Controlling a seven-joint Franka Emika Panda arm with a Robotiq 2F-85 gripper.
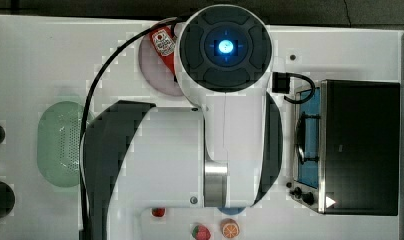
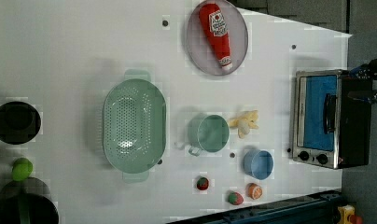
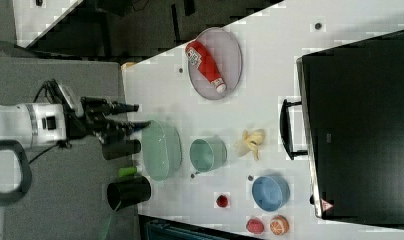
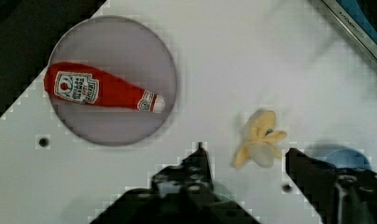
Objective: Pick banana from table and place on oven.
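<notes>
The banana [image 2: 245, 122] lies on the white table [image 2: 60, 56], pale yellow with splayed peel flaps, between a green cup [image 2: 207, 133] and the oven [image 2: 329, 119]. The oven's black top [image 1: 362, 147] is bare and its door faces the banana [image 3: 250, 142]. In the wrist view the banana [image 4: 259, 142] lies in line with the gap between my two dark fingers. My gripper [image 4: 244, 149] is open and holds nothing. The right view shows my gripper [image 3: 144, 114] well off the table, apart from the banana.
A red ketchup bottle [image 2: 217, 32] lies on a grey plate [image 2: 196, 51]. A green colander [image 2: 134, 125], a blue bowl [image 2: 258, 163], an orange slice [image 2: 254, 190] and small red fruit toys [image 2: 202, 183] share the table. Black cups [image 2: 15, 122] stand at the left view's left edge.
</notes>
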